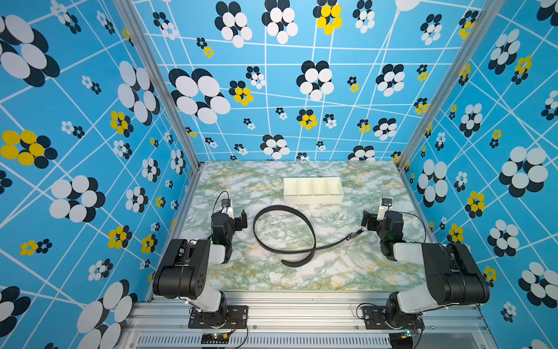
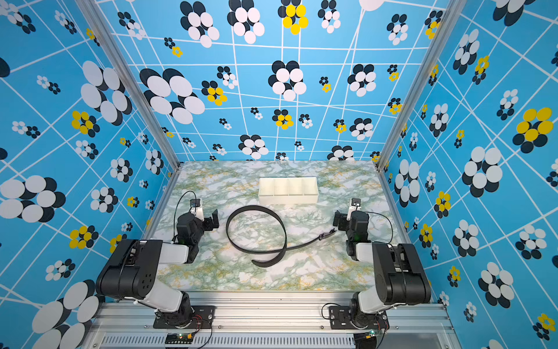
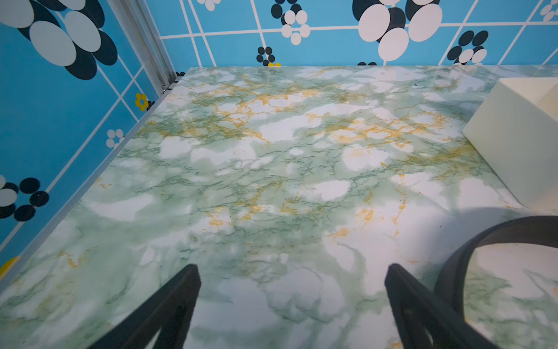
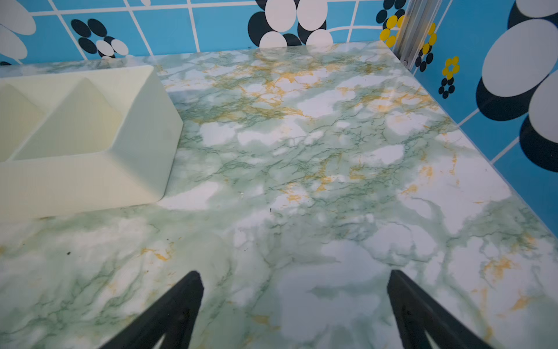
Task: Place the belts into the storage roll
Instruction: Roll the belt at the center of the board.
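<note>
Tabletop (image 1: 302,276) fills the lower-middle of both top views, green marble print. Left arm (image 1: 187,266) and right arm (image 1: 447,272) sit folded at the lower left and lower right of the frame. This looks like a ready pose that keeps the ctr free.

Storage roll (image 1: 314,199) sits at frame ctr, open side up, w/ its long side toward the arms, prob. so either arm can drop in from above. The belt (image 1: 280,208) isn't in it. It lies loose on the tabletop just below the storage roll, looking slightly apart from it, in one big open loop that crosses itself btw the arms. It seems too long for a compartment as it lies, so it likely needs coiling first.

Left end effector (image 3: 293,267) is spread wide w/ nothing btw its tips, only bare tabletop. Right end effector (image 4: 294,273) is the same, wide and empty. Buckle (image 1: 354,235) points toward the right end effector, close but not touching, which prob. makes it that side's easiest pick.

Hard to see:
- The front wall hides part of the compartment floors. What shows looks empty.
- The left wrist view cuts the storage roll to a corner at the right edge and the belt to an arc at lower right.
- The right wrist view shows no belt at all, and the storage roll is cut at the left edge.
- Buckle detail is too small to read.
- Can't tell which strap lies on top at the crossing.
</note>
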Controlling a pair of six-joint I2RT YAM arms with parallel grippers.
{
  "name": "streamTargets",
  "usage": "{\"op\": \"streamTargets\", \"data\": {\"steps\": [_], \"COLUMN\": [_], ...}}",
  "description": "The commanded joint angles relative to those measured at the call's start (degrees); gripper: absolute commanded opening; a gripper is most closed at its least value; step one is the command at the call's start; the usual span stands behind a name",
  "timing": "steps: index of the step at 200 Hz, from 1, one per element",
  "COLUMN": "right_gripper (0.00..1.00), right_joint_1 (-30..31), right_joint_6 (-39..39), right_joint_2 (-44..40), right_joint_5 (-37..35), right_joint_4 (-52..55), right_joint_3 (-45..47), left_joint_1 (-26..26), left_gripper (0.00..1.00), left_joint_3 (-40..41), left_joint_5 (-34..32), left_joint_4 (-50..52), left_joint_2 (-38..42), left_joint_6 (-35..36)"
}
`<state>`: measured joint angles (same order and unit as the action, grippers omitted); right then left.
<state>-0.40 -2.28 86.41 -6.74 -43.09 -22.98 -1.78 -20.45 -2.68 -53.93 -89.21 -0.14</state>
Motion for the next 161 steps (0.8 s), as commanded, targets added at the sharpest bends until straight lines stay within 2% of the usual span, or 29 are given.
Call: {"op": "streamTargets", "data": {"steps": [1,57,70,82,96,106,114,123,132,148,161], "right_gripper": [0.99,0.99,0.94,0.91,0.91,0.91,0.87,0.86,0.86,0.85,0.84], "right_joint_1": [0.40,0.40,0.40,0.45,0.40,0.40,0.40,0.43,0.55,2.51,6.45], "right_joint_6": [0.33,0.34,0.22,-0.11,-3.01,-6.92,-8.25,-13.29,-19.50,-28.85,-33.78], "right_joint_2": [-0.10,-0.14,-0.37,-2.22,-3.92,-3.98,-4.45,-6.14,-8.08,-10.57,-12.03], "right_joint_5": [-0.20,-0.29,-0.36,-1.23,-5.81,-9.33,-8.54,-7.51,-3.23,7.47,7.91], "right_joint_4": [-1.03,-0.92,-0.90,5.95,23.36,34.73,39.25,43.56,48.05,51.74,54.76], "right_joint_3": [-1.06,-1.10,-1.19,-4.22,-13.40,-19.53,-22.49,-24.12,-25.46,-25.43,-24.35], "left_joint_1": [-0.06,1.23,2.47,2.50,1.87,0.92,-0.30,-1.23,-2.44,-7.51,-13.08], "left_gripper": [0.99,1.00,1.00,1.00,1.00,0.99,1.00,1.00,1.00,1.00,1.00], "left_joint_3": [-1.13,-1.44,-1.40,-1.43,-1.72,-3.34,-6.70,-10.31,-12.75,-15.25,-15.11], "left_joint_5": [2.19,4.66,7.06,7.12,5.32,2.35,-0.99,-2.77,-1.97,-4.49,-4.63], "left_joint_4": [0.40,1.16,0.88,0.94,2.07,8.75,18.03,27.96,34.78,43.24,46.44], "left_joint_2": [0.44,0.35,0.35,0.35,1.35,4.88,9.74,14.14,18.23,25.19,30.14], "left_joint_6": [1.20,0.36,-0.37,-0.34,-0.12,0.12,-0.14,-1.83,-3.20,-5.01,-3.67]}}
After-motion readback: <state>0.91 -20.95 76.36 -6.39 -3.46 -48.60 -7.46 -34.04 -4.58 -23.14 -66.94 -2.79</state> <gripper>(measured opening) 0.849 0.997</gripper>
